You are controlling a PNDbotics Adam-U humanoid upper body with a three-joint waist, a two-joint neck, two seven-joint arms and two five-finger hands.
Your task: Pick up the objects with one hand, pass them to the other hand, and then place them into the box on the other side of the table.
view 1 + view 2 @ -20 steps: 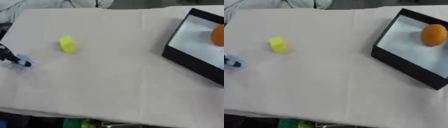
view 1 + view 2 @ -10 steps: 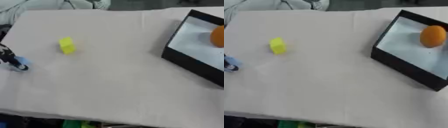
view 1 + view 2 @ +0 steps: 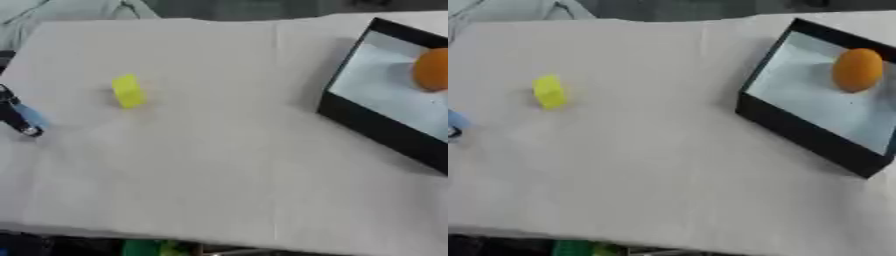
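A yellow block [image 3: 129, 91] lies on the left part of the cloth-covered table [image 3: 219, 150]. At the far left edge only the dark fingers of my left hand [image 3: 16, 119] show, pinched against a small blue object [image 3: 34, 115]. The rest of that hand is cut off by the view's edge. A black box [image 3: 802, 134] with a pale floor stands at the right, and an orange [image 3: 857, 69] lies inside it. My right hand shows in neither view.
Light fabric [image 3: 61, 10] lies beyond the table's far left corner. The table's front edge runs along the bottom, with something green [image 3: 579, 248] below it.
The left hand's fingers and the blue object have drifted slightly toward the left edge. The yellow block, box and orange keep their places; the view has shifted a little.
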